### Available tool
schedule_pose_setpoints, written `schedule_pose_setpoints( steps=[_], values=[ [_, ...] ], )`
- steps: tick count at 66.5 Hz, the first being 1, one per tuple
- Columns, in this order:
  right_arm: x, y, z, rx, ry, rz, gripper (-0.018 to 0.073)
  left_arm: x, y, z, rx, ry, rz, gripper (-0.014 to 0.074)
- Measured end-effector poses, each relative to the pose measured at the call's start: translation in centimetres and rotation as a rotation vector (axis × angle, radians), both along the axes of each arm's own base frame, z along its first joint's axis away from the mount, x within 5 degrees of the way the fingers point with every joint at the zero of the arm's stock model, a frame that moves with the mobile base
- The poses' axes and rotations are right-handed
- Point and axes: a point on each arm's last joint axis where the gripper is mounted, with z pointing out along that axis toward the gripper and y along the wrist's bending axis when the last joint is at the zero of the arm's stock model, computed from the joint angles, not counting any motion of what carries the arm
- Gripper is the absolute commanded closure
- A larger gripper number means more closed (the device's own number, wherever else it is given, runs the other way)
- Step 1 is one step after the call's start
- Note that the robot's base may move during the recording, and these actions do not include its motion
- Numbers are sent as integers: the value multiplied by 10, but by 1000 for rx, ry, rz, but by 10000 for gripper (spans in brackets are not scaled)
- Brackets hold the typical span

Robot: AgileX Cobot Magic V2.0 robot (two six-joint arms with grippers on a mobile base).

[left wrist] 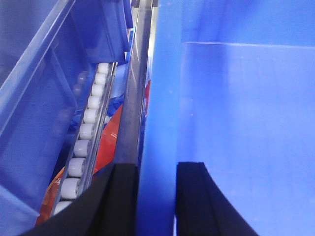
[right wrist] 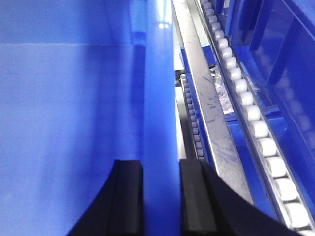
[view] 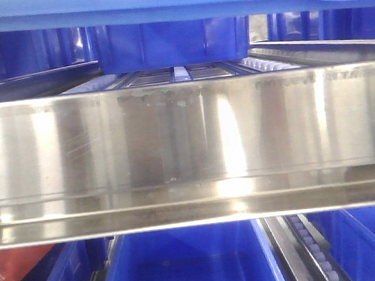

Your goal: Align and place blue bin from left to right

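Observation:
The blue bin (view: 185, 262) shows across the top of the front view, above a steel crossbeam. No gripper appears in that view. In the left wrist view my left gripper (left wrist: 157, 196) straddles the left wall of the blue bin (left wrist: 236, 123), one black finger (left wrist: 123, 196) outside and the other inside, shut on the wall. The right wrist view shows my right gripper (right wrist: 160, 196) shut on the right wall of the blue bin (right wrist: 74, 108) the same way, with one finger (right wrist: 194, 196) outside.
A shiny steel crossbeam (view: 188, 147) fills the middle of the front view. White roller tracks (left wrist: 86, 128) (right wrist: 256, 123) and steel rails (left wrist: 133, 113) (right wrist: 206, 113) flank the bin. Neighbouring blue bins (left wrist: 34, 98) (right wrist: 290, 59) stand on both sides. A red package (left wrist: 110, 137) lies below left.

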Motion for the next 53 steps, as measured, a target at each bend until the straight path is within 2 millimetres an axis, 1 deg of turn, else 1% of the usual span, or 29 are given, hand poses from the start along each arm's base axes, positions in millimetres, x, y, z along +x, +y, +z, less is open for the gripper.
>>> schedule_pose_setpoints(
  steps=[53],
  values=[
    [2, -1, -1, -2, 7, -10, 721, 0, -1, -1, 5, 15, -20, 707]
  ],
)
